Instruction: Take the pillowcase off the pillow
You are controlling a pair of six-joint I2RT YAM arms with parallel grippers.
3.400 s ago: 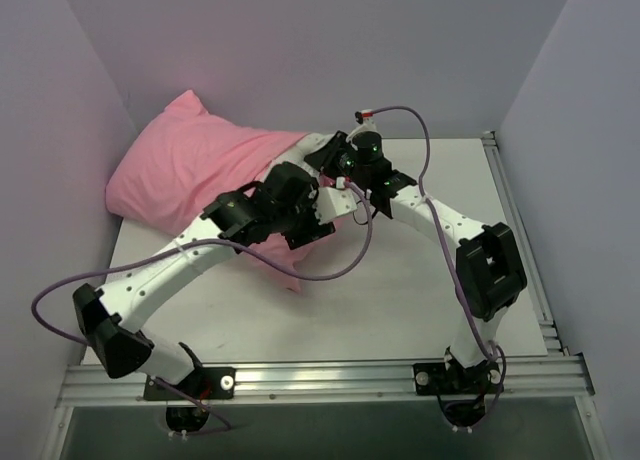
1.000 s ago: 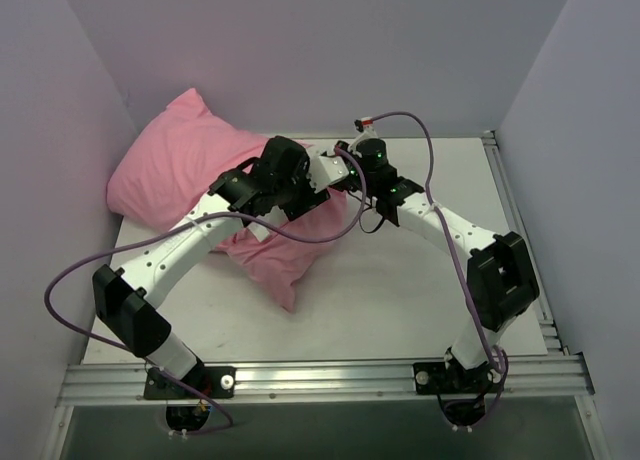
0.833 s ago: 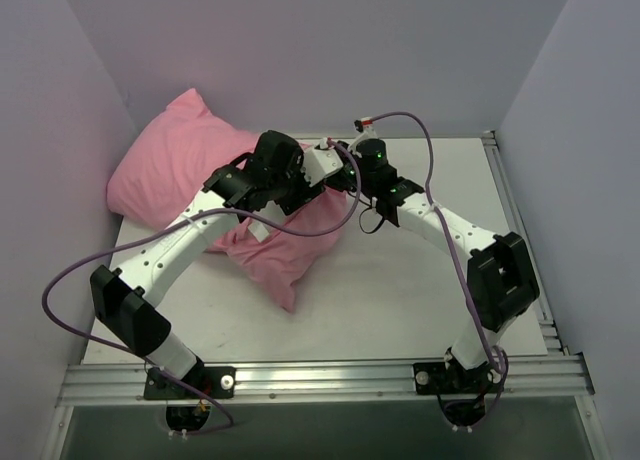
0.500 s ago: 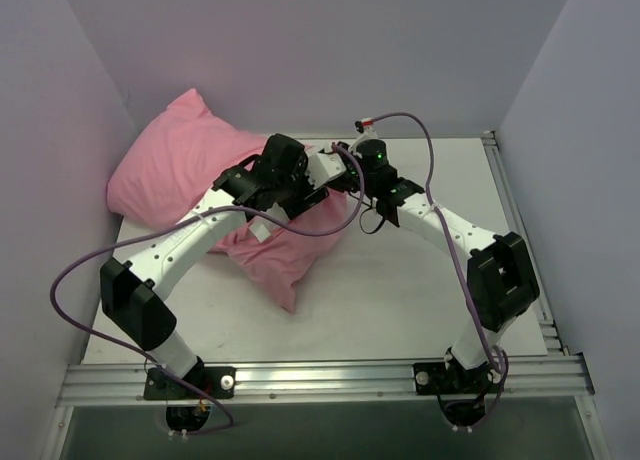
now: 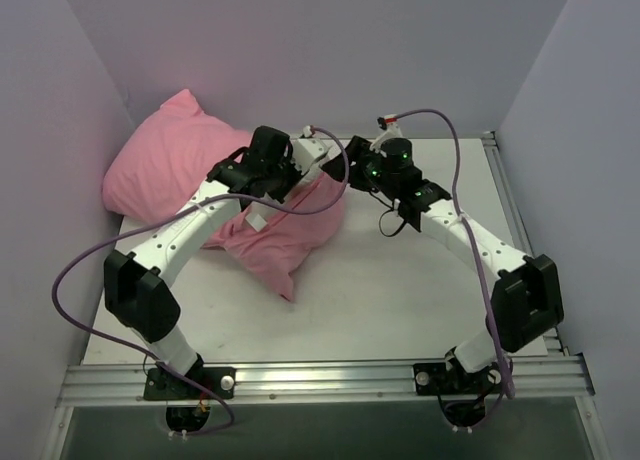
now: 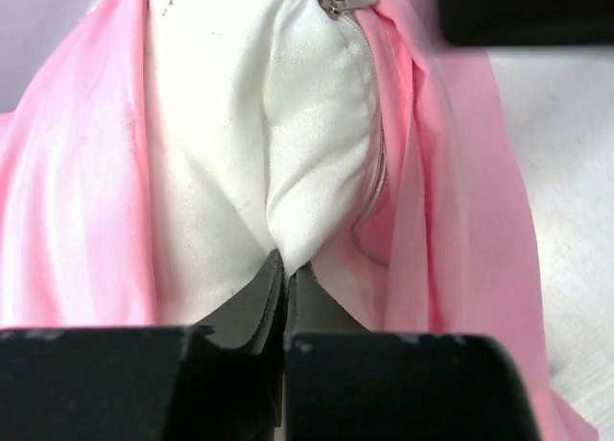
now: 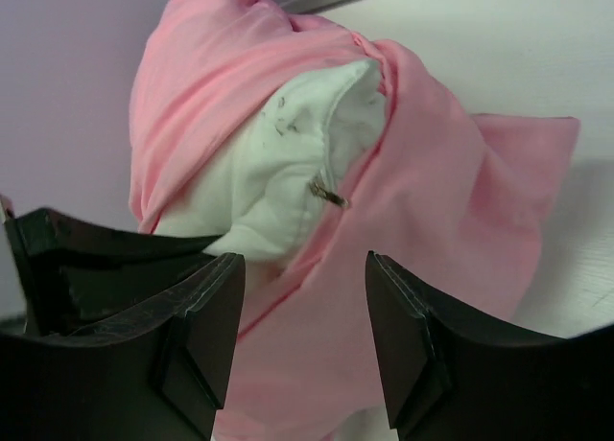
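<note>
- Lying at the far left of the surface [image 5: 400, 290], the pillowcase [image 5: 165, 170] was close to the left wall [image 5: 60, 130], and its open end pointed toward the middle.
- The pillow [image 6: 221, 144] was mostly inside the pillowcase. Only its white end stood out of the pink opening, with a small metal zipper pull [image 6: 347, 2] at the seam.
- Pink fabric hung loose on both sides of this white end, and one pink corner lay on the surface toward the near edge.
- The left fingers [image 6: 273, 283] were pressed together on a fold of the white pillow fabric, pinching it.
- The right fingers [image 7: 216, 307] were spread wide apart and gripped nothing. They were just beside the open end, and between them the pink fabric was seen.
</note>
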